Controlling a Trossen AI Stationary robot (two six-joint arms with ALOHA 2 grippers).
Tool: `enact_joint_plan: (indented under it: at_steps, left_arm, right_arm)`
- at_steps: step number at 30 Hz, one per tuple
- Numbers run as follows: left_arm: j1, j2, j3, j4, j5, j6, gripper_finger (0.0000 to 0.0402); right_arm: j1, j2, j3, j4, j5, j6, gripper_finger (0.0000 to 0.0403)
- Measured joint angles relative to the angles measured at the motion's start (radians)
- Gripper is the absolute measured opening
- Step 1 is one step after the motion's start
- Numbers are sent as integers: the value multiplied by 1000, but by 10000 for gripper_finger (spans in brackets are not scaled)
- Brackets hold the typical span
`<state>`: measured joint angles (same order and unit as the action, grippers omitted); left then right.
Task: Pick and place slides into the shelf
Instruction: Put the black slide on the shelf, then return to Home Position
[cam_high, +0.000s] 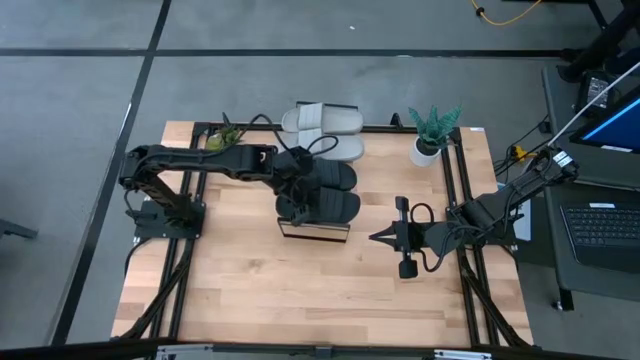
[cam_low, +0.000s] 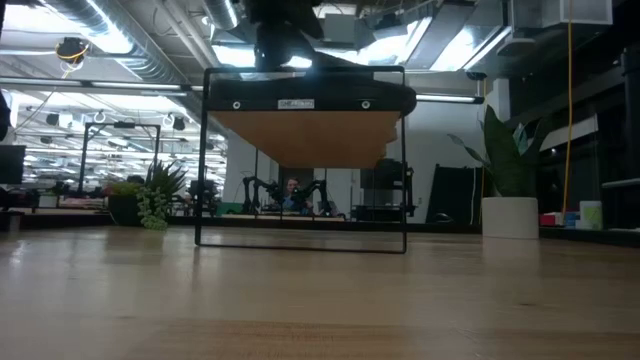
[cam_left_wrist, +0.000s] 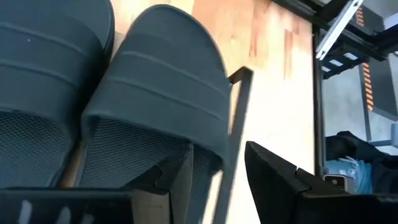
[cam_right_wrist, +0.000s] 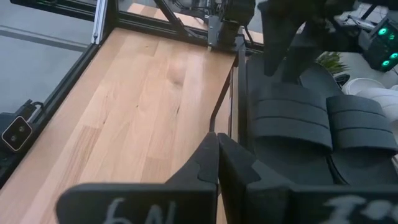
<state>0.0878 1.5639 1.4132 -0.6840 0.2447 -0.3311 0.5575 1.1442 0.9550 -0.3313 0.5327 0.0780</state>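
The shelf (cam_high: 315, 230) stands at the table's middle, running from far to near. Two light grey slides (cam_high: 322, 120) lie on its far end and two black slides (cam_high: 332, 176) on its near half. My left gripper (cam_high: 296, 206) is open over the heel end of the nearest black slide (cam_left_wrist: 155, 87). One finger (cam_left_wrist: 177, 174) is above the footbed. The other (cam_left_wrist: 273, 180) is outside the slide, past the shelf's frame bar (cam_left_wrist: 239, 106). My right gripper (cam_high: 385, 237) is shut and empty, high over the table right of the shelf. My left gripper comes down from above at the nearest black slide's heel end (cam_left_wrist: 149, 155), with the slide's side wall between its open fingers. The slide lies flat on the shelf top. I cannot tell whether either finger touches it.
A white pot with a green plant (cam_high: 428, 148) stands at the table's far right, and a small plant (cam_high: 225, 135) at the far left. Bare wooden tabletop (cam_high: 300, 290) lies near the front edge. A laptop (cam_high: 605, 225) sits off the table to the right.
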Motion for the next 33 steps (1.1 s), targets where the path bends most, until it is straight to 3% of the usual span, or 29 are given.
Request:
enact_joint_plan:
  at_steps: [7,16,20,26,33]
  left_arm:
    - [-1,-56,0,-40,-16,4,138]
    - [-9,-204,0,-42,-185,103,134]
    - [-36,-263,0,-44,-277,174,103]
    - [-67,-311,0,-65,-376,261,15]
    - [-110,-327,-15,-43,-450,268,5]
  right_arm:
    - [0,0,0,13,-1,-8,3]
    - [-33,-46,0,36,-3,-5,3]
    - [-59,-91,0,27,-3,-8,3]
    - [-103,-173,0,-52,-3,-18,3]
    - [-109,-232,0,-75,-10,-124,3]
